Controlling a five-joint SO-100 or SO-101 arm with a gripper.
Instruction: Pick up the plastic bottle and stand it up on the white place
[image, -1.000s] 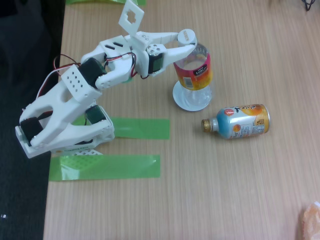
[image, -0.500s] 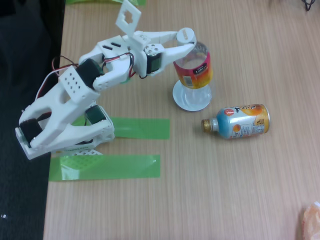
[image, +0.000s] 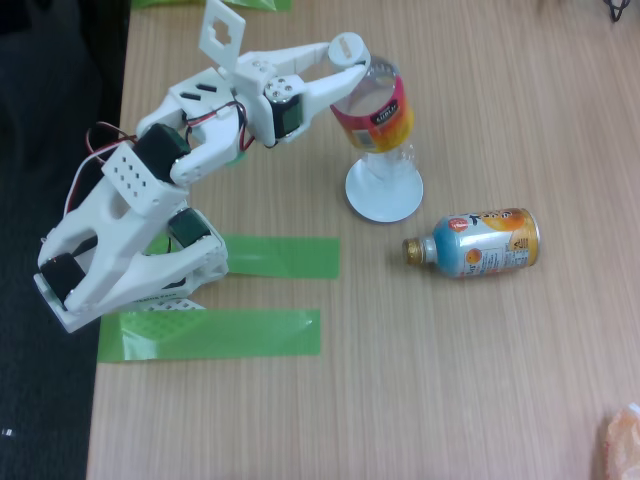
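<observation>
While the plastic bottle (image: 372, 118) is squeezed by the gripper (image: 352, 68) above the white place (image: 383, 195), it stays roughly upright.

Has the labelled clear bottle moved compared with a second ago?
Yes. The plastic bottle, gripped by the gripper, has shifted up and left in the fixed view relative to the white plate, which stays put.

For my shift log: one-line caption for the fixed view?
Gripper holds the plastic bottle upright over the white plate; another bottle lies nearby.
</observation>
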